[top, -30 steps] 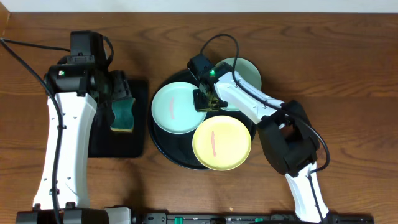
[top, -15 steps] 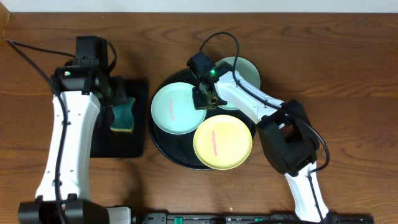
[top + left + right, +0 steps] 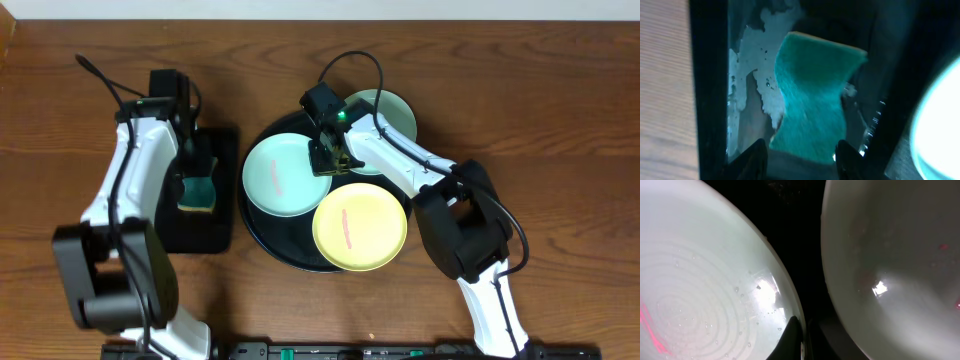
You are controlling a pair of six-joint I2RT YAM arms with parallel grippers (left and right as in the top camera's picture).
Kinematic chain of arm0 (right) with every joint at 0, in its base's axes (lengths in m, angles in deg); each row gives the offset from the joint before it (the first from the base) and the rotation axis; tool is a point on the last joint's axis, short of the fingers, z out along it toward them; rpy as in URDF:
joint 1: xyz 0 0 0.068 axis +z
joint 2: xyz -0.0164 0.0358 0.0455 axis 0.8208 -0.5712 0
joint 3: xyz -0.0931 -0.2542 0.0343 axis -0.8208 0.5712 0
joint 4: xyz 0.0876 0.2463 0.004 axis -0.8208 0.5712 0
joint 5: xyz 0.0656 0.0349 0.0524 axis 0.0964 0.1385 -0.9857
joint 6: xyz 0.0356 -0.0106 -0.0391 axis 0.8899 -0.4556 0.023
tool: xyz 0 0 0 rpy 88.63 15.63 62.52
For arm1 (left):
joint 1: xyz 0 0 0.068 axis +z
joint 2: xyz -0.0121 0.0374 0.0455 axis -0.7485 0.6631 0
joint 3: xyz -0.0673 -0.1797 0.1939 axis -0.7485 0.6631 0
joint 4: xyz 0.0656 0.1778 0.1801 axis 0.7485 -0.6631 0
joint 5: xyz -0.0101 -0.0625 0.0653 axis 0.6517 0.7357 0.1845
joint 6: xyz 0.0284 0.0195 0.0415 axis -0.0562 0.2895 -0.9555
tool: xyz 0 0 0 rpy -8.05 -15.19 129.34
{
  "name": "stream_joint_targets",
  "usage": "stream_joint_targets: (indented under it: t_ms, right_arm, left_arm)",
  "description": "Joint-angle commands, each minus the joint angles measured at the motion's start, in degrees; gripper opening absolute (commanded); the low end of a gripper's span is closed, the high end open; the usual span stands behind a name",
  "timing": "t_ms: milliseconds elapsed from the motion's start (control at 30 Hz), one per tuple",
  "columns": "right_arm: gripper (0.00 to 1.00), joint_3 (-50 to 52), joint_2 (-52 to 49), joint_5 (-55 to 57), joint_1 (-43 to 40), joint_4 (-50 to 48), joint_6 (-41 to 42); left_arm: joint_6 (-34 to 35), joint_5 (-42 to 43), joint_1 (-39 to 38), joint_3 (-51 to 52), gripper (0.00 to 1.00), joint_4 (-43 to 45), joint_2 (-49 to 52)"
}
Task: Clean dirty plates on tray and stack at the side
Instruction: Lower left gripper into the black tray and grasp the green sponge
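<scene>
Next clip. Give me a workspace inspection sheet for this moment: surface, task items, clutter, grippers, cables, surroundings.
Surface: wooden table, bare wood around the trays.
Job's things: round tray holds a mint-blue plate and a yellow plate, each with a red streak; a second mint plate overhangs the tray's far rim. Nothing stacked at the side.
Clutter: rectangular tray with white wet patches, holding a green sponge.
Grippers: left gripper open, fingers still above the sponge; right gripper low between the two mint plates, jaws unclear.
Cables: black cable loops above the right arm; another by the left arm.
Surroundings: nothing seen.
</scene>
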Motion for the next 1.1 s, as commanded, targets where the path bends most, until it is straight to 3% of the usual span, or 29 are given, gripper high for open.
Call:
stream_joint_targets:
  t_ms: [0,433,767,800,833,1067]
  right_arm:
    - [0.01,0.11,-3.32,2.1,0.33,-0.63,-1.36]
    - [0.01,0.11,-3.32,2.1,0.33,-0.79,-1.33]
    - [0.01,0.11,-3.32,2.12,0.33,-0.79,-1.36]
    - [0.01,0.11,-3.32,2.12,0.33,-0.79,-1.36]
    - [0.01,0.11,-3.32,2.1,0.33,-0.81,-1.36]
    - [0.01,0.11,-3.32,2.12,0.33,-0.81,-1.36]
  left_arm:
    - [-3.5,6.67,2.1,0.39,0.43,0.68,4.04]
    - [-3.43,8.81,2.03,1.09,0.36,3.43,9.22]
    - [-0.66,7.54,2.05,7.3,0.36,9.62,9.22]
    - [-0.66,7.56,2.05,7.32,0.25,9.64,9.22]
    - [-0.66,7.58,2.05,7.32,0.09,9.62,9.22]
    - [0.85,8.39,2.05,6.16,0.07,8.83,7.1]
